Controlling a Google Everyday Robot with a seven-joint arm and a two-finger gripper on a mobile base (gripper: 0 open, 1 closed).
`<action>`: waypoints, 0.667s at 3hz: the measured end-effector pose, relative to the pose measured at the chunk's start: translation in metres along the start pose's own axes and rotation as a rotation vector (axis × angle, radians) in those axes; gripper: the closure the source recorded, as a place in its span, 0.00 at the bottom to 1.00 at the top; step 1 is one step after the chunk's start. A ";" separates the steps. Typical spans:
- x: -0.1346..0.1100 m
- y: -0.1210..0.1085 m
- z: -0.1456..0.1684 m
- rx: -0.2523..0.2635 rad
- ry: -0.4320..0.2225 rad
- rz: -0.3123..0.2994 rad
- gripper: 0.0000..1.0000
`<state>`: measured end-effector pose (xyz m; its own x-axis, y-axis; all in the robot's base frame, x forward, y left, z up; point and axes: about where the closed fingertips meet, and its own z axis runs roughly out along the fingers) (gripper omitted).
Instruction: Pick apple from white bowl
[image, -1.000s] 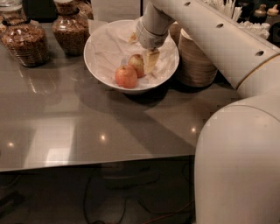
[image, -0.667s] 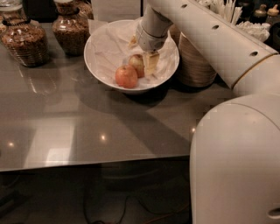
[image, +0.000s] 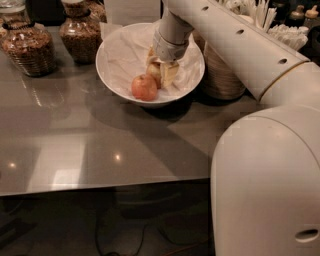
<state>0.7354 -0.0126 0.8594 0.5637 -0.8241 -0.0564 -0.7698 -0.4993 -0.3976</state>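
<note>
The white bowl (image: 112, 55), lined with crinkled white paper, stands at the back of the grey table. Two apples lie in it. The apple (image: 154, 73) with a dull red blush and a paler patch sits near the bowl's middle. My gripper (image: 160, 70) reaches down into the bowl from the upper right, with its fingers (image: 170, 73) on either side of this apple and still closing. The apple still rests in the bowl. A more evenly orange-red apple (image: 144, 87) lies just in front of it, to the left, free of the gripper.
Two jars of brown snacks (image: 29, 47) (image: 80, 32) stand at the back left. Stacked beige disposable bowls (image: 220, 75) stand right of the white bowl, with utensils (image: 287, 32) behind. My arm's large white link (image: 270, 180) fills the lower right. The table's front edge (image: 100, 187) runs across below.
The gripper has moved slightly lower and is closing; both apples stay where they were. The arm's near link has also shifted slightly.
</note>
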 end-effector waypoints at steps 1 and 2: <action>0.000 0.000 0.000 -0.001 -0.001 0.001 0.76; 0.000 0.004 -0.011 0.023 -0.002 0.035 0.98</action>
<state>0.7288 -0.0181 0.8681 0.5374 -0.8402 -0.0722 -0.7819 -0.4644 -0.4159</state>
